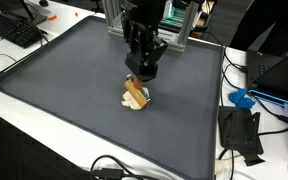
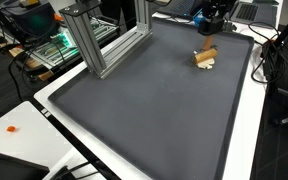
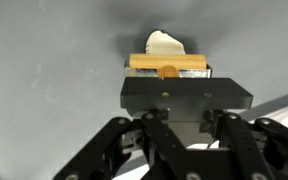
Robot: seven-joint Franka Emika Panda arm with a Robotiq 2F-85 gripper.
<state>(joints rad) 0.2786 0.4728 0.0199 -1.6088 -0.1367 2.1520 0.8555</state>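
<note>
Between the closed fingers of the gripper (image 1: 141, 75) sits a small tan wooden roller (image 1: 136, 93), clamped by its handle and slanting down away from the fingertips toward the mat. Just under the roller's lower end lies a small white lump (image 1: 130, 101) (whether the two touch, I cannot tell from either exterior view). From the wrist view the roller's wooden cylinder (image 3: 149, 62) shows as a round bar lying crosswise right at the fingertips, with the white lump (image 3: 165, 43) peeking out just beyond it.

Beneath the gripper spreads a dark grey mat (image 1: 64, 100), which covers most of the white table (image 1: 24, 135). Behind the gripper, near where the arm comes in, stands an aluminium frame (image 2: 109, 45). Well off to one side of the gripper, past the mat's edge, lie a blue object (image 1: 242, 98) and a black bundle (image 1: 241, 135). Far to its other side, a black keyboard (image 1: 14, 30) rests on the table. In an exterior view the wooden roller (image 2: 207, 53) and white lump (image 2: 206, 66) appear near the mat's far corner.
</note>
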